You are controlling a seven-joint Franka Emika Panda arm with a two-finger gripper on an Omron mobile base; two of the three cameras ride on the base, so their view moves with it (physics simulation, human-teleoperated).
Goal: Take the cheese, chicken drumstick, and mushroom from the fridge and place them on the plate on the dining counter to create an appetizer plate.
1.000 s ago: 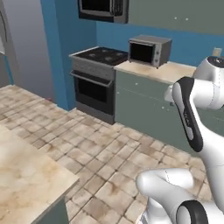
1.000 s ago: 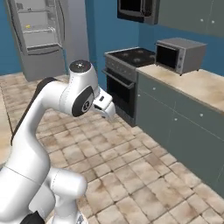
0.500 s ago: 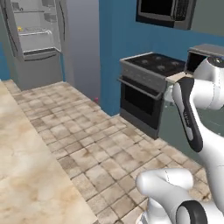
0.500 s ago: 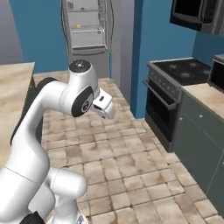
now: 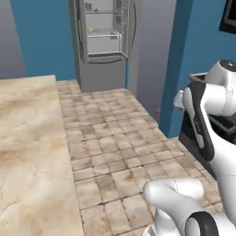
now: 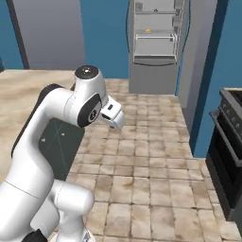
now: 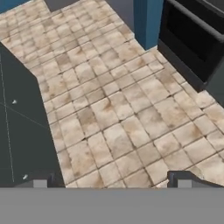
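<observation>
1. Yellow, a small chunk of cheese (image 5: 91, 30) is seen on an upper shelf of the fridge (image 5: 105, 46), which stands open at the far end of the room.
2. The gripper (image 7: 109, 183) is held above the floor, folded close to the arm, its jaws spread wide with nothing between them.
3. A tan tiled floor (image 6: 146, 156) is laid between the beige marble dining counter (image 5: 27, 156) at left and a black oven (image 6: 230, 151) at right, beside blue walls (image 5: 41, 37).

Fridge (image 5: 105, 44) at far end of tiled floor (image 5: 115, 152), door open, pale shelves showing; a small yellow piece on one shelf (the cheese (image 5: 91, 31), too small to make out shape). Beige marble counter (image 5: 27, 152) along left. Blue wall (image 5: 41, 37) behind.
</observation>
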